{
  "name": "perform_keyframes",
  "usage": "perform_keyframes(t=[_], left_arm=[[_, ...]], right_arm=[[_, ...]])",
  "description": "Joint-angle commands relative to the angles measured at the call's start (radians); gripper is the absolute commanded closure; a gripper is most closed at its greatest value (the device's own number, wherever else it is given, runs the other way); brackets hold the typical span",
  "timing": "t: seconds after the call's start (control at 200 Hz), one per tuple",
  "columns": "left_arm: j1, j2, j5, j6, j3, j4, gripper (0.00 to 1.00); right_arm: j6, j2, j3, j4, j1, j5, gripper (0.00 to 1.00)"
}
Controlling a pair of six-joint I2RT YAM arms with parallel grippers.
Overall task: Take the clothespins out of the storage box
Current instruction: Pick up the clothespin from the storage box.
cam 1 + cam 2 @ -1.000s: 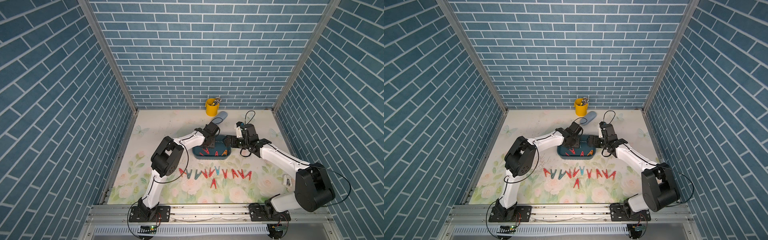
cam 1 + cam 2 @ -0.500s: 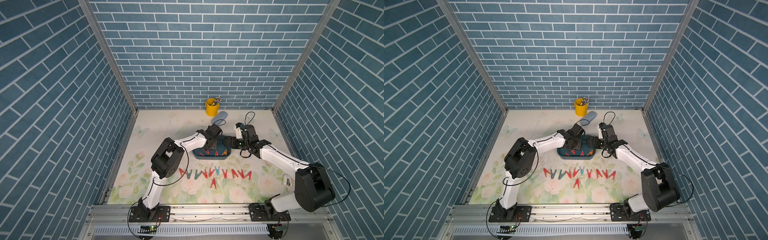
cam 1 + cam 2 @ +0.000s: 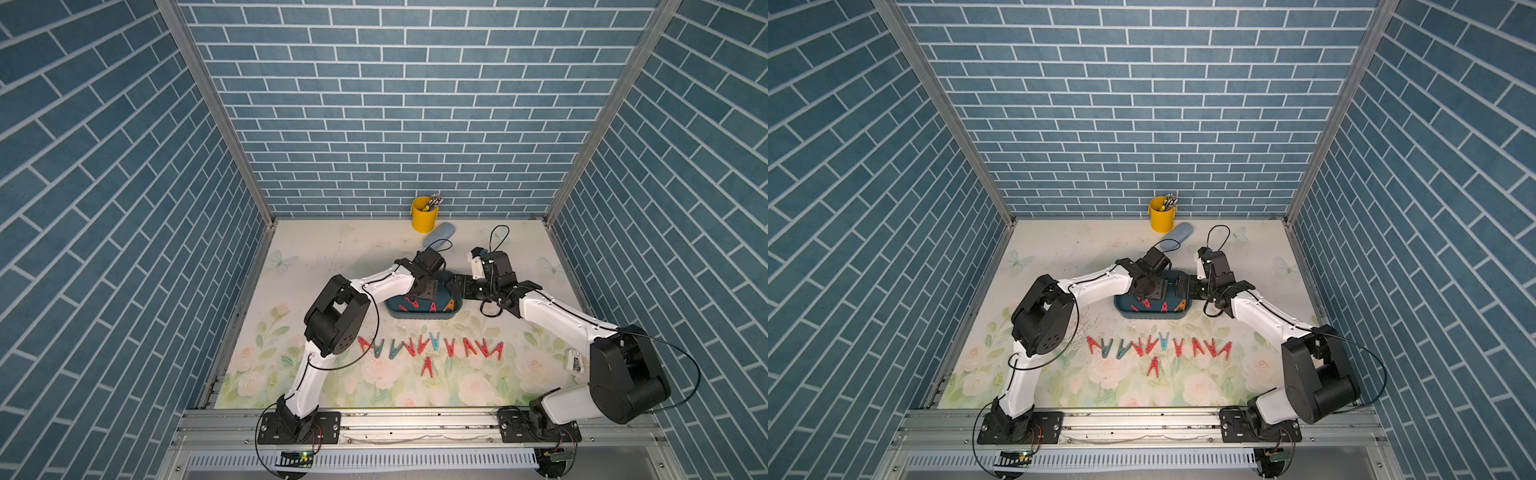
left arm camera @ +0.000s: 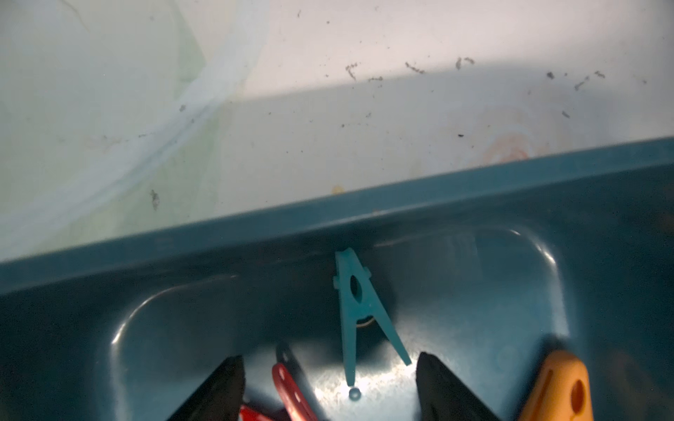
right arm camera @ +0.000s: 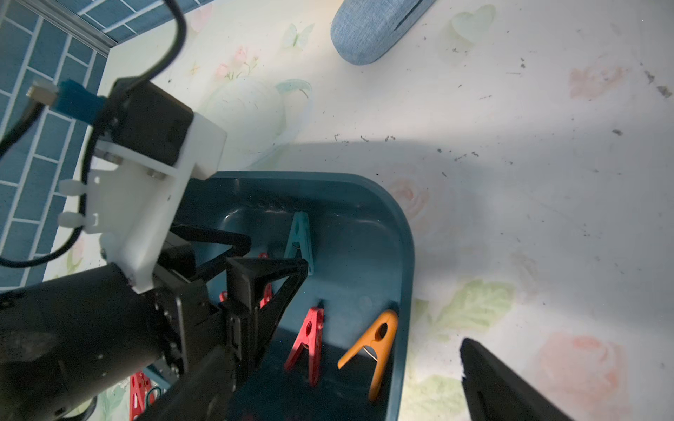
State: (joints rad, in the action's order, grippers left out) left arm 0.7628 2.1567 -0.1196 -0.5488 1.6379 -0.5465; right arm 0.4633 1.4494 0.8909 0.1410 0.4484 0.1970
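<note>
**Two claws at the box, a handful of pins inside**

Both arms reached in to the storage box, which sat on the flowered table just right of centre in both top views.

The left claw hung inside the box. Its dark fingers were spread apart at the bottom edge of the left wrist frame and closed on nothing. A teal clothespin lay flat on the box floor at the centre of that frame, nose up near the wall and legs pointing down between the two tips. Whether either tip touched it could not be told. A red clothespin showed at the bottom edge between the fingers, and an orange clothespin sat in the lower right corner.

The right claw sat at the right end of the box in a top view. Its jaws stood wide apart and held nothing. In the right wrist frame, one finger showed at the lower right, over bare table outside the box wall. A second red clothespin lay beside the orange one near the box's rounded corner.

Below the box in both top views, a row of clothespins ran left to right on the table, mostly red with a few teal or blue. One red pin lay alone just under the row's middle. A yellow bucket stood against the back wall, above the box in the frame. A light blue case lay just beside it.
</note>
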Motion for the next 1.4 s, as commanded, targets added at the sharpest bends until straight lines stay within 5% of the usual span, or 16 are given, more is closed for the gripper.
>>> perform_keyframes(t=[0.0, 0.225, 0.41, 0.905, 1.185, 1.395], left_arm=[[0.003, -0.053, -0.034, -0.005, 0.026, -0.024, 0.12], [0.005, -0.042, -0.011, -0.010, 0.020, -0.015, 0.63], [0.007, -0.010, 0.003, -0.008, 0.029, -0.009, 0.79], [0.009, 0.062, 0.024, 0.009, 0.039, -0.017, 0.79], [0.009, 0.061, 0.019, 0.007, 0.024, -0.013, 0.98], [0.009, -0.012, 0.008, 0.002, 0.009, -0.014, 1.00]], right_arm=[[-0.005, -0.008, -0.004, -0.015, -0.004, 0.011, 0.01], [-0.005, 0.002, 0.002, -0.021, -0.003, 0.018, 0.00], [-0.005, 0.005, 0.002, -0.020, -0.003, 0.018, 0.01], [-0.004, 0.016, 0.010, -0.018, -0.004, 0.013, 0.01], [-0.005, 0.016, 0.015, -0.014, -0.004, 0.015, 0.01], [0.011, 0.001, 0.010, -0.014, -0.002, 0.018, 0.01]])
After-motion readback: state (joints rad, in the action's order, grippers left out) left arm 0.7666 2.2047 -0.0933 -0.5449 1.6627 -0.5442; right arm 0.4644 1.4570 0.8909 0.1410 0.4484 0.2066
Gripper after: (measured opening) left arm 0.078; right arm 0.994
